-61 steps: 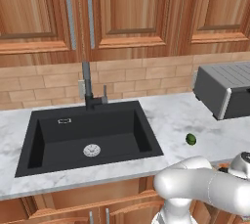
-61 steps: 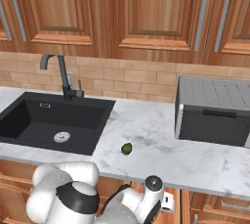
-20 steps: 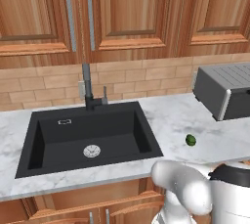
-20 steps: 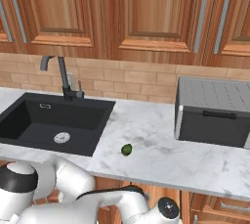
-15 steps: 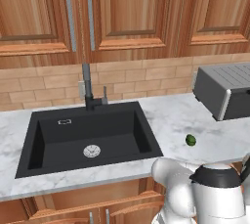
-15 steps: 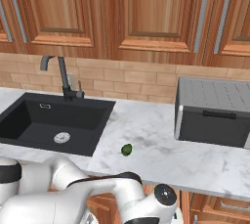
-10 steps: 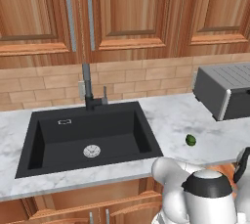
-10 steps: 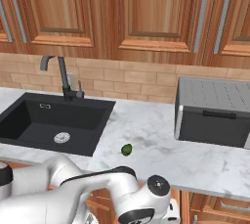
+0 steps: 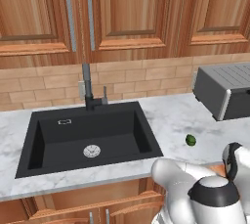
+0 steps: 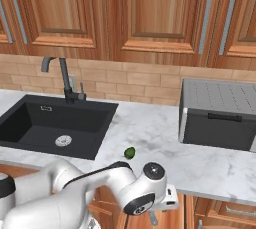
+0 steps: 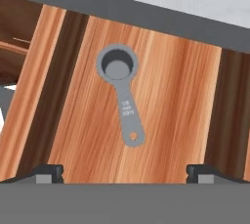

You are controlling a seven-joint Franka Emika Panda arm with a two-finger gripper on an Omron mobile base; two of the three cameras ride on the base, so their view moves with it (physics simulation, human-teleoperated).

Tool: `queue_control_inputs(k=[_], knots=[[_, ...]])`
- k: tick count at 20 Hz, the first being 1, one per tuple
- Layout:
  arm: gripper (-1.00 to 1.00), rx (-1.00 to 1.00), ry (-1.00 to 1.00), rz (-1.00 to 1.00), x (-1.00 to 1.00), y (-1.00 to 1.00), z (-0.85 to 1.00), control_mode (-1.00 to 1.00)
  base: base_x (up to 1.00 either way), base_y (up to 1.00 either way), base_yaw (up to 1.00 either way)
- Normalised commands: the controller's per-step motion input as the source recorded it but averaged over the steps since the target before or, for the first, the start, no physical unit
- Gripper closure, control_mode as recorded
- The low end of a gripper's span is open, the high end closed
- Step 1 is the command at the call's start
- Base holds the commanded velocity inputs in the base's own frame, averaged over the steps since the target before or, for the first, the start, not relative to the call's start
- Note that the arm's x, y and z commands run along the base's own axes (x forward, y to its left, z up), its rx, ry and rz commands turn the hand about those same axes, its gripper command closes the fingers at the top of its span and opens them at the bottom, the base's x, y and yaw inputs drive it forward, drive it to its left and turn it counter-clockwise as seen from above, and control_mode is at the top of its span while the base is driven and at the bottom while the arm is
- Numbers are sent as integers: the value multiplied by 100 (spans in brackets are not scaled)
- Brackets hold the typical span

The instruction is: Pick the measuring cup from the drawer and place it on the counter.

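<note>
Change since earlier frames: arm moved at the bottom of both base views, its hand now higher in the right one; sink, fruit and appliance kept their places, so camera held steady.
Measuring cup (image 11: 121, 91): lay flat on the wooden floor of the drawer (image 11: 161, 120), bowl toward the top of the hand view, thin handle running down and slightly right, small hole near its end.
Gripper (image 11: 124, 173): hovered over the drawer, pointed down at it; two dark fingertips (image 11: 48, 173) stood wide apart at the bottom of the hand view, nothing between them, no contact with the cup.
Cup relative to gripper: sat between the lines of the two tips, handle end nearest them, clear gap remaining.
Counter (image 9: 171, 118): white marble with grey veins, edge seen along the top of the hand view above the drawer.
Sink (image 9: 88, 137): black, set into the counter, dark faucet (image 9: 88, 88) behind it.
Green fruit (image 9: 191, 140): on the counter right of the sink.
Grey appliance (image 10: 217, 113): on the counter at far right, against the brick backsplash.
</note>
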Motion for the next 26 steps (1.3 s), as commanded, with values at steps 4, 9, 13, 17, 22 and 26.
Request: queue_control_inputs(k=[4,9,13,17,22,26], knots=[[-100,0,4,0,28,-1,-24,-100,0,0,0],[-100,0,8,0,22,-1,-39,-100,0,0,0],[-100,0,2,0,31,0,-49,-100,0,0,0],[-100,0,0,0,2,-2,-65,-100,0,0,0],[-100,0,6,1,0,-5,-74,-100,0,0,0],[100,0,3,2,-8,-1,-59,-100,0,0,0]])
